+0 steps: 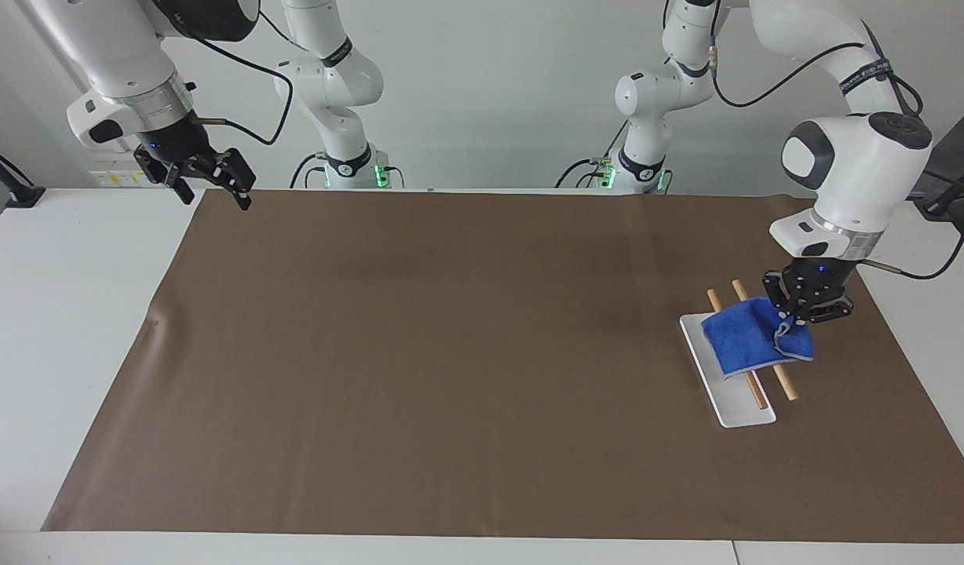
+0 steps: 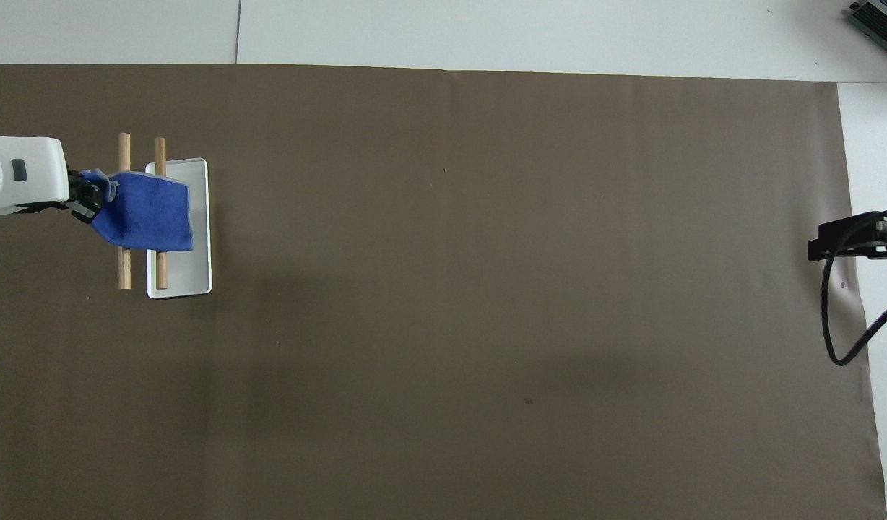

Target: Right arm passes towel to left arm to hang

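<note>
Overhead view, brown mat (image 2: pixel 487 289), white tabletop (image 2: pixel 559 36)

The blue towel (image 1: pixel 753 338) lies draped over two wooden rods (image 1: pixel 779 377) at the left arm's end of the table, the rods running lengthwise along a white tray (image 1: pixel 737 408) that sits on the brown mat (image 1: pixel 450 353). One rod rests over the tray; the other runs just beside the tray's edge. The left gripper (image 1: pixel 796 318) holds up the corner of the towel nearest that end of the table, with a fold of the cloth at its tips. The right gripper (image 1: pixel 213 186) hangs over the middle of the mat's edge at the right arm's end, its fingers spread apart, well away from the towel; that arm waits.
</note>
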You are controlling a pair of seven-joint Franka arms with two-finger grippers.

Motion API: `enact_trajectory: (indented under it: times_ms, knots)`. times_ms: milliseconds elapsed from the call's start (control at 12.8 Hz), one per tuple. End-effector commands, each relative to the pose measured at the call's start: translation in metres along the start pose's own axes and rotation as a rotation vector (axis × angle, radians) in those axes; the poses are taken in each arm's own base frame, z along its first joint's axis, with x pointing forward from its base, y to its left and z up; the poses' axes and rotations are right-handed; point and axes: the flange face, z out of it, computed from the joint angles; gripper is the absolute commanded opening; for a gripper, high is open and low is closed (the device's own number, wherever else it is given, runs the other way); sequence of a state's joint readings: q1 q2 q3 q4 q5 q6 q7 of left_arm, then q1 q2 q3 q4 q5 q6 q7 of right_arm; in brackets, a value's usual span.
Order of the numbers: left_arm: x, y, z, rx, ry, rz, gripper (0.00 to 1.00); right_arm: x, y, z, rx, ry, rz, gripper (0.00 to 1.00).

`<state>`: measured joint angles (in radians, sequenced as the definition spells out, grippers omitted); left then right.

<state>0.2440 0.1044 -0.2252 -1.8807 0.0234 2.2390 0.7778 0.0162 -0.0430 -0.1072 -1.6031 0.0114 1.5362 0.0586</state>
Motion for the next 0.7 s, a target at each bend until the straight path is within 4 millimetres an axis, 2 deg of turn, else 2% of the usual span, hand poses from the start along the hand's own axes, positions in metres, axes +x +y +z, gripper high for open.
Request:
enact_trajectory:
  times_ms: [0, 78, 234, 312, 389, 623]
  knots:
    - [-0.004, -0.0005, 0.001, 0.022, -0.041, 0.043, 0.01, -0.0081, -0.0002, -0.0002, 0.005, -0.001, -0.003, 1.0]
    - [-0.0024, 0.0005, 0.0004, 0.023, -0.039, 0.043, 0.05, -0.0081, -0.0002, -0.0002, 0.005, -0.001, -0.003, 1.0]
    - [-0.0025, 0.0006, 0.0005, 0.022, -0.04, 0.043, 0.33, -0.0081, -0.0002, -0.0002, 0.005, -0.001, -0.003, 1.0]
    - [-0.0025, 0.0006, 0.0005, 0.022, -0.04, 0.042, 0.37, -0.0081, -0.0002, -0.0002, 0.005, -0.001, -0.003, 1.0]
    - [-0.0018, 0.0012, 0.0005, 0.022, -0.04, 0.043, 0.45, -0.0081, -0.0002, -0.0002, 0.005, -0.001, -0.003, 1.0]
    - [0.0002, 0.0031, 0.0001, 0.02, -0.04, 0.046, 0.49, -0.0081, -0.0002, -0.0002, 0.005, -0.001, -0.003, 1.0]
